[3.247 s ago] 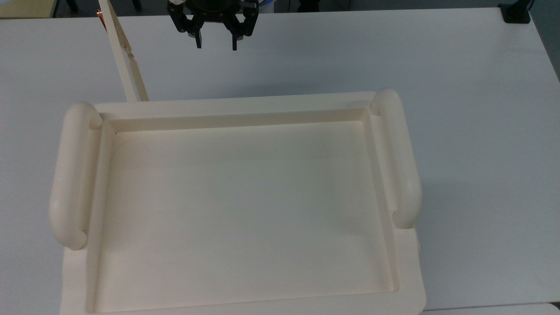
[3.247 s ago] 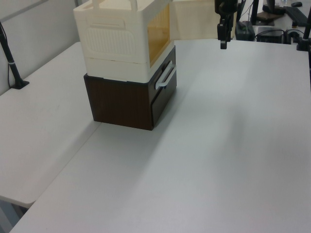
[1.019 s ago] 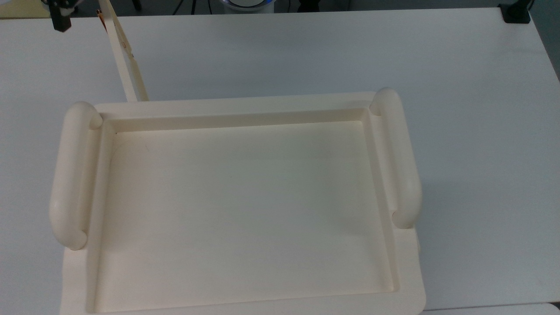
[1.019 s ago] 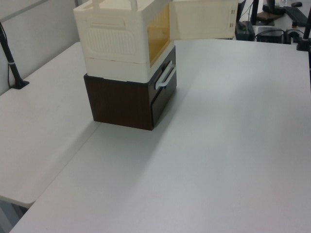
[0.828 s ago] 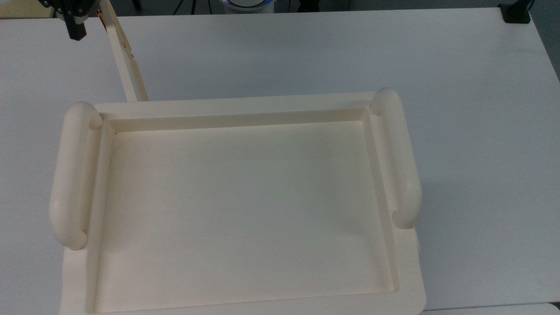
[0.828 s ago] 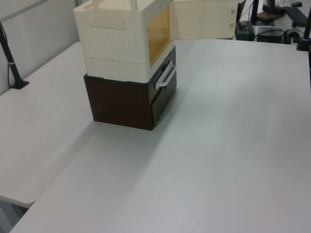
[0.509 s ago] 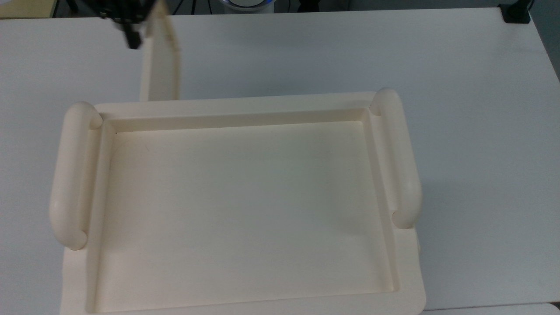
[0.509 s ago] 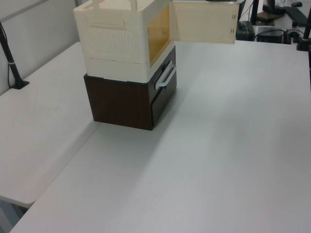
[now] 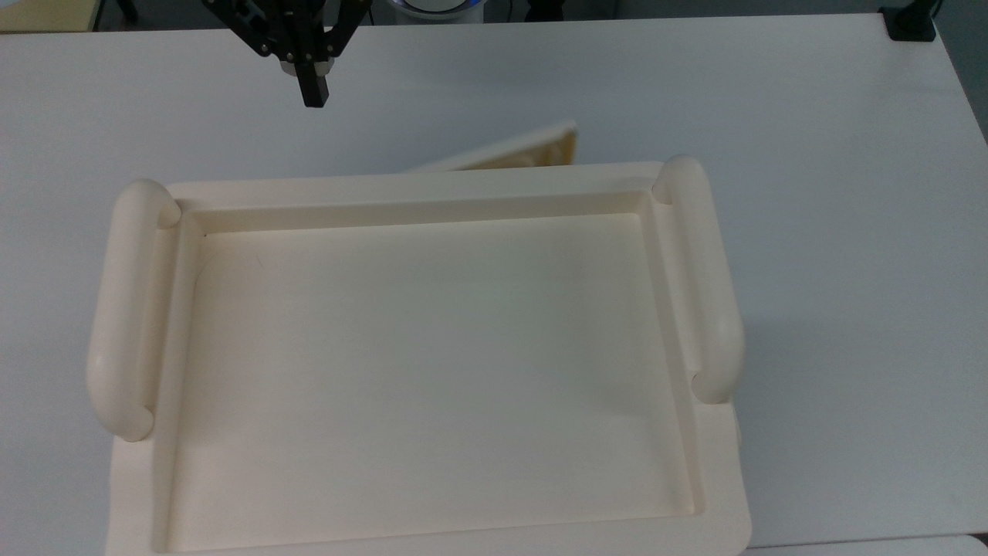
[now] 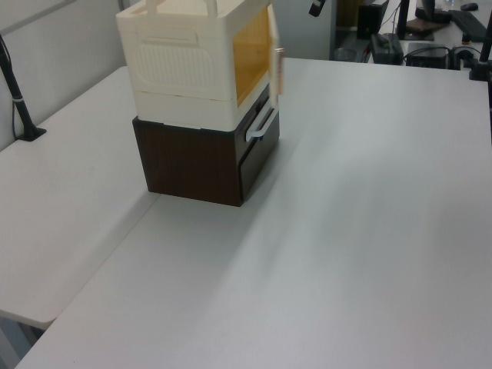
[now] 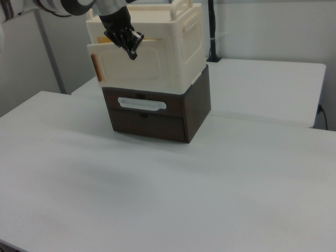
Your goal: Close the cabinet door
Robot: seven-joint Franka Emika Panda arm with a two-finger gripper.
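The cabinet door (image 9: 505, 150) is a thin cream panel lying at a shallow angle to the cream cabinet (image 9: 417, 185), its free end a little ajar at the top view's right. In the left view the cabinet door (image 10: 274, 61) stands edge-on just off the amber opening. The right view shows the cabinet door (image 11: 139, 68) with a copper strip at its left edge. My gripper (image 9: 315, 99) is shut on nothing and hangs in front of the door, with a strip of table showing between them in the top view. In the right view the gripper (image 11: 133, 51) is level with the door's upper part.
The cream cabinet sits on a dark brown drawer unit (image 11: 157, 115) with a white handle (image 11: 139, 104). Two rounded cream rails (image 9: 123, 309) flank the recessed top. White table (image 9: 834, 154) spreads around it. A black clamp (image 9: 911, 23) sits at the far right corner.
The door has swung from wide open to almost against the cabinet front. My gripper came in from the top view's far left and moved right, behind the door.
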